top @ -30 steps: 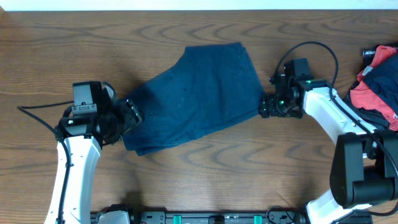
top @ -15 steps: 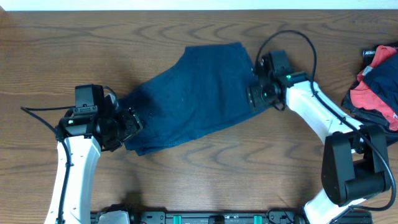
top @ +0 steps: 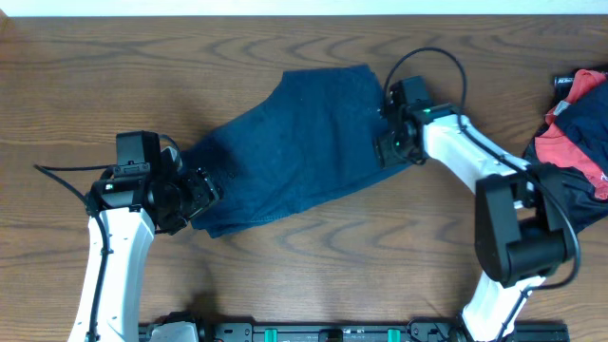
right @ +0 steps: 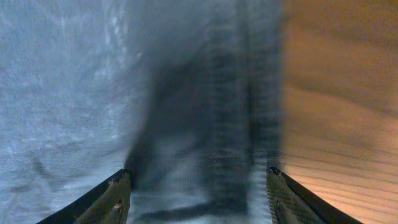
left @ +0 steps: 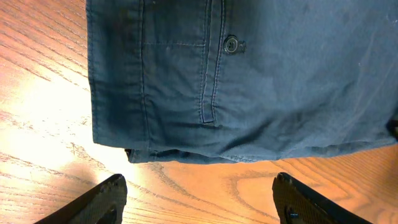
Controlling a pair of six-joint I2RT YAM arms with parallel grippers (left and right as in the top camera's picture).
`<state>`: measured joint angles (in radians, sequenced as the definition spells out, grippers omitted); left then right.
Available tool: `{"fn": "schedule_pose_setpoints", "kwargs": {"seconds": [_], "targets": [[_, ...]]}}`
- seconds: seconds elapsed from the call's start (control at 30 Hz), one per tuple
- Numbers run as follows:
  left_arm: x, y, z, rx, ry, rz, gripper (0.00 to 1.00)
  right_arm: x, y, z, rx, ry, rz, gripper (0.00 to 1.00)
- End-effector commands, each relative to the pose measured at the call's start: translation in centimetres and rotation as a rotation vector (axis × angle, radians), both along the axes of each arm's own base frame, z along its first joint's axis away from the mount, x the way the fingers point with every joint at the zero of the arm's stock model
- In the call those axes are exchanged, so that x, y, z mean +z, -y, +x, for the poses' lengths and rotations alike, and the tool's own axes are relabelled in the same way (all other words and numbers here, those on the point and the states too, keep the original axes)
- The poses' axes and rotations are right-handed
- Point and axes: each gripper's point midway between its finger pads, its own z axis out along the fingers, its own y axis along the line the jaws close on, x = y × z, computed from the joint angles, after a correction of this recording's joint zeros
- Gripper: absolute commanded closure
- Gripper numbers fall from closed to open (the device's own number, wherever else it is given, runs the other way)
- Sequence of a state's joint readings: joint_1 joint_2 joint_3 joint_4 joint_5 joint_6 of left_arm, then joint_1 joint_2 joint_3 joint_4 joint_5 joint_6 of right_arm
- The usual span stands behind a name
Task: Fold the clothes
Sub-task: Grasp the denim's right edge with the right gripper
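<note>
At centre of table [top: 95, 57], shorts [top: 294, 147] lie flat, long axis diagonal, lower-left to upper-right. Left gripper [left: 199, 196] raised at lower-left end, jaws spread, well off cloth. Right gripper [right: 199, 193] over right hem, jaws spread; contact unclear, view blurred.

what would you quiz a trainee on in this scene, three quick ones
1. True or false: the left gripper is clamped on the shorts.
2. What lies at the right edge of the table? A) a mug B) a red and dark clothes pile C) a box
3. Fill in: the right gripper stands open over the shorts' ___ edge.
Key: 1 false; 2 B; 3 right
</note>
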<state>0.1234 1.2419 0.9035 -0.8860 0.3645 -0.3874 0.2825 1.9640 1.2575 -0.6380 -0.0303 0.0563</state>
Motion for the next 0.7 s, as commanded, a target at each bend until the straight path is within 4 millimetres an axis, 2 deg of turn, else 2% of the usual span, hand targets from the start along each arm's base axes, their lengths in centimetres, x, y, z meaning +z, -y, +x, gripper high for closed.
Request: {"fn": "schedule_pose_setpoints", "kwargs": {"seconds": [0.0,0.07,0.17,0.27,0.43,0.57,0.67], "targets": [[-0.4,0.0,-0.4,-0.015,-0.009,0.001,0.23,-0.6,-1.6,-0.4,0.020,-0.020,0.018,0.34],[-0.5,-0.2,-0.4,-0.014,-0.011,0.012,0.23,-0.7,-2.0,-0.6,0.029,-0.024,0.024,0.39],[-0.5,-0.3,-0.4,-0.012,-0.012,0.020,0.23,-0.7,-2.2,-0.7,0.035,-0.025,0.023,0.53],[-0.6,-0.3,-0.5,-0.017,-0.015,0.022,0.30,-0.8,-2.1,-0.8,0.026,-0.030,0.023,0.64],[-1.9,-1.5,-2.0,-0.006,-0.096,0.092,0.30,-0.8,-2.1,-0.9,0.026,-0.036,0.021,0.60],[-4.1,-1.2,-3.9,-0.010,-0.178,0.081,0.26,-0.8,-2.1,-0.9,0.026,-0.036,0.021,0.59],[-5.5,-0.9,-4.4,-0.013,-0.181,0.062,0.24,-0.8,-2.1,-0.9,0.026,-0.036,0.021,0.59]]}}
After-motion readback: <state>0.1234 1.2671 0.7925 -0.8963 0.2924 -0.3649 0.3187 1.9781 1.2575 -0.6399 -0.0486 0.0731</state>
